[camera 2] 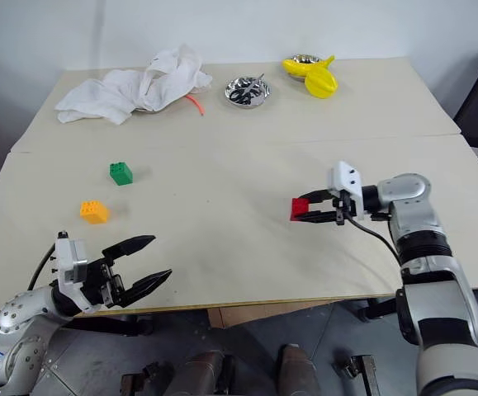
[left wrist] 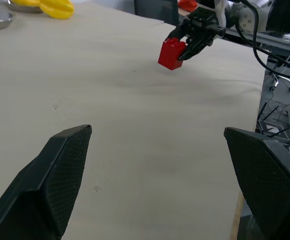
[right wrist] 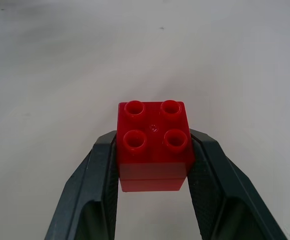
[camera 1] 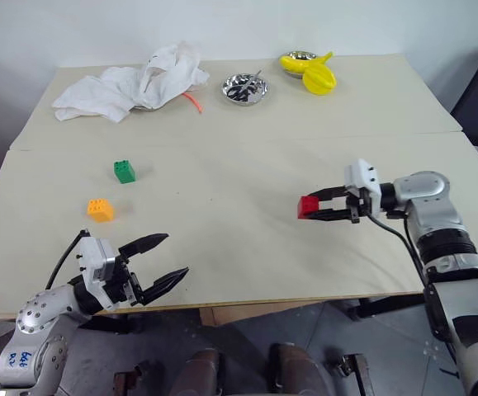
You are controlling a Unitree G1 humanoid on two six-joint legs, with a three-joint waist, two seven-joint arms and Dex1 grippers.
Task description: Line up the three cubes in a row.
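Small red plastic studded cube (right wrist: 154, 145) clamped studs-up between the right end effector (camera 1: 314, 207) fingers, above mid beige surface (camera 1: 222, 231), green studded cube (camera 1: 125, 171) and orange studded cube (camera 1: 100, 209) resting studs-up well apart at left, left end effector (camera 1: 163, 262) spread wide, holding nothing

A pale beige table (camera 1: 222, 247) spans the frame. At centre right, a bright red cube (camera 1: 308, 206) with four round studs sits between black, finely textured fingers (right wrist: 100, 170). At left, a green cube (camera 1: 125, 171) lies above an orange cube (camera 1: 100, 209). Along the top edge: a crumpled white cloth (camera 1: 131, 85) at upper left, a shiny silver bowl (camera 1: 245, 89) at centre, and yellow toy pieces (camera 1: 314, 74) at upper right.
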